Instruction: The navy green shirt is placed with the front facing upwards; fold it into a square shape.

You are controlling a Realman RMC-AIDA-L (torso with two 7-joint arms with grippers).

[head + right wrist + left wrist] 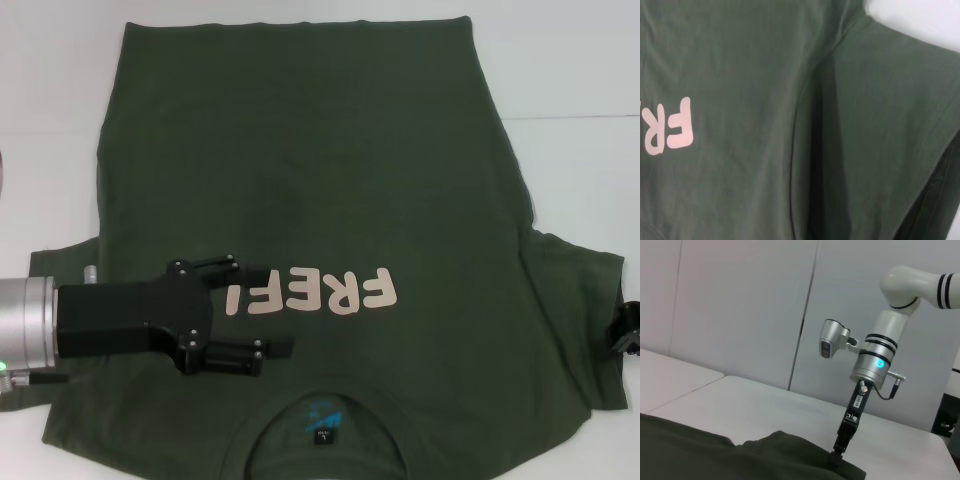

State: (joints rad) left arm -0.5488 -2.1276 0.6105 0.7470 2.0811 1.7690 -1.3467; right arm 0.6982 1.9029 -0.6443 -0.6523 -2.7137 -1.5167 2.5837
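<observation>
Nearest the head camera is the round collar with its small blue label (322, 420), cut off at the frame's lower edge. It belongs to the one navy green shirt (300, 170), a dark olive short-sleeved cotton tee spread front-up on the white table (580, 70), collar toward the robot and hem at the far side.

Pale pink block letters (340, 291) cross the chest; the last letter is partly covered by the left gripper (272, 310). That black gripper reaches in level from the shirt's left sleeve side, above the cloth just beside the lettering, its two fingers spread apart with nothing between them.

At the right sleeve's outer edge only a black fragment of the right gripper (627, 331) shows; the left wrist view has the right arm slanting down, its tip at the fabric (840, 454). Whether those fingers grip the sleeve is unclear.
</observation>
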